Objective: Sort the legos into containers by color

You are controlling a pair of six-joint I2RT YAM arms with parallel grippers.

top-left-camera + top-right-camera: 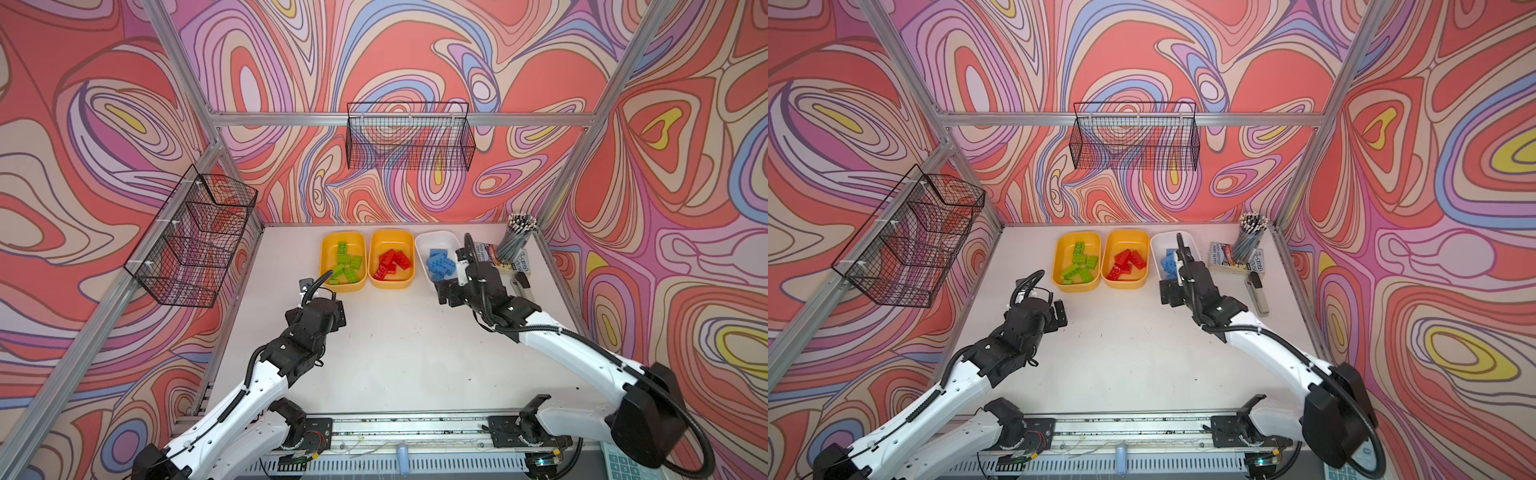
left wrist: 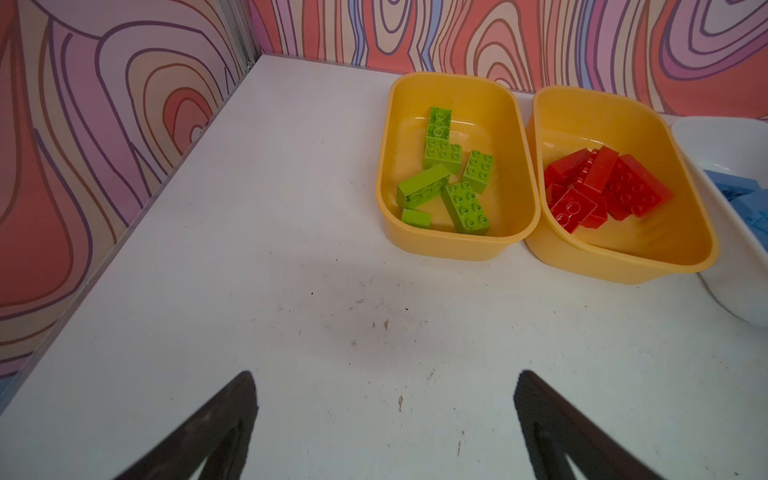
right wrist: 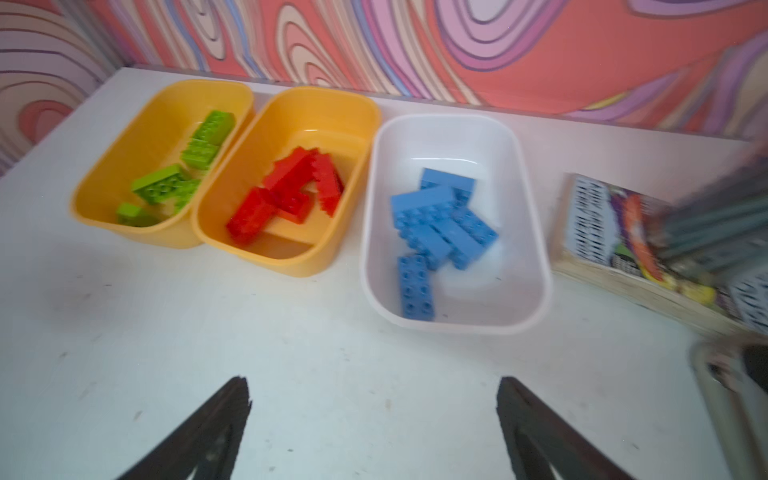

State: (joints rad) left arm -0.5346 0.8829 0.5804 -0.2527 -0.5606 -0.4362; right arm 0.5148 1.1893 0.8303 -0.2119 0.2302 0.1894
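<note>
**Stock: bricks sorted in 3 tubs.** The tubs are set in a row at the far edge of the table [image 2: 291, 208], each with its long axis front-to-back.

1. left yellow tub [image 2: 457, 249]: green bricks [image 2: 442, 154], approx. six, studs mostly up. Axes are mixed: two lie along the tub, the rest are slanted, and one is tipped on its side.
2. middle yellow tub [image 2: 623, 266]: red bricks [image 2: 623, 187], heaped and overlapping, several on edge. Axes mostly slanted; count not determinable.
3. white tub [image 3: 453, 137]: blue bricks [image 3: 436, 224], heaped. One is laid apart at the near end, studs up, axis along the tub.

**Pincers:**
- left pincer [image 2: 385, 374]: spread wide, nothing held, above bare table short of left yellow tub.
- right pincer [image 3: 372, 379]: spread wide, nothing held, above bare table before white tub.

**Obscured:**
- White tub is part-covered by the right arm in both top views and cut off at the edge of the left wrist view.
- Right wrist view is blurred.

**Misc.:**
- book [image 3: 598, 224] beside white tub. "STOREY" is read on the cover in a top view; rest hard to read.
- pencil cup [image 1: 513, 245] on or against the book, not determinable.
- stapler [image 1: 1257, 296] nearby.
</note>
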